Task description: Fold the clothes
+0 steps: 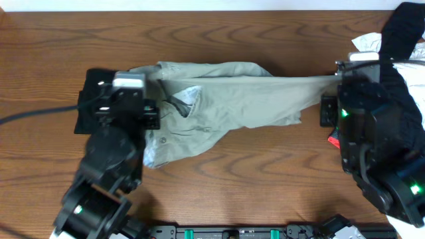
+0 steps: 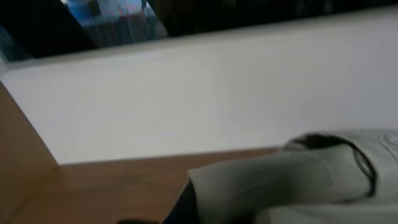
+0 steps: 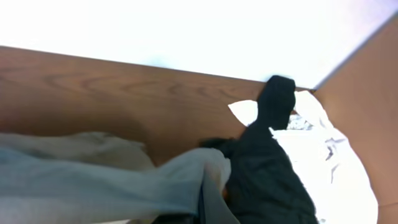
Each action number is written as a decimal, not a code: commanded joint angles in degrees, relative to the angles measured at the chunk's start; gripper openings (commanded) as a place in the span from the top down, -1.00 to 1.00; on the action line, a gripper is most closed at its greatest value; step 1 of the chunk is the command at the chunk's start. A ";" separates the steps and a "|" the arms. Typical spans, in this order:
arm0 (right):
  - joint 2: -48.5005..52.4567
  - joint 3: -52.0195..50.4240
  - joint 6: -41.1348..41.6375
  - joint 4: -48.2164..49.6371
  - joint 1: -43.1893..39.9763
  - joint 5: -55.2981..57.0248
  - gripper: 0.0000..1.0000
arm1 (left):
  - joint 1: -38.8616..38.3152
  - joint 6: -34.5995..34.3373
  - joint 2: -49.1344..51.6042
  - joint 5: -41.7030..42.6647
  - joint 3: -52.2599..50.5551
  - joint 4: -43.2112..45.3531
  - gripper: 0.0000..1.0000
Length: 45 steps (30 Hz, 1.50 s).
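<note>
The pale khaki-green shorts hang over the middle of the table, pulled out sideways between my two arms. My left gripper is at their left end, and the cloth runs into it in the left wrist view; the fingers themselves are hidden. My right gripper is shut on the right end of the shorts, which bunch up at the jaws in the right wrist view. The stretched leg runs high above the table toward it.
A black garment lies under my left arm. At the right edge are a black garment, also in the right wrist view, a white garment and a bit of coral-pink cloth. The table's back edge meets a white wall.
</note>
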 commanded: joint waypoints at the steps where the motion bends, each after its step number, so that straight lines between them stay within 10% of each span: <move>1: -2.73 2.69 -2.84 -1.22 -0.57 0.39 0.98 | 0.22 0.83 -4.11 -1.09 4.46 0.92 0.88; 19: -9.53 9.75 -2.67 -12.31 -0.57 0.35 0.97 | 0.24 -8.00 -9.29 26.45 6.60 -9.42 0.88; 32: 1.25 10.69 -4.87 -8.31 -0.59 0.57 0.98 | 0.31 -2.32 1.57 17.46 6.58 -8.85 0.88; 39: 19.63 10.69 -7.13 7.02 -7.58 -1.88 0.98 | 5.35 3.26 18.99 8.09 6.58 5.35 0.88; 41: 27.21 10.71 -7.39 18.25 -12.85 -3.52 0.55 | 9.86 2.58 25.59 8.11 6.58 12.04 0.86; 42: 30.49 10.86 -7.76 22.40 -15.15 -5.49 -0.08 | 12.37 1.22 29.18 8.11 6.58 15.39 0.48; 45: 38.49 12.85 -8.31 24.94 -20.63 -14.03 -0.49 | 18.36 -4.44 37.73 9.18 7.76 17.16 -0.40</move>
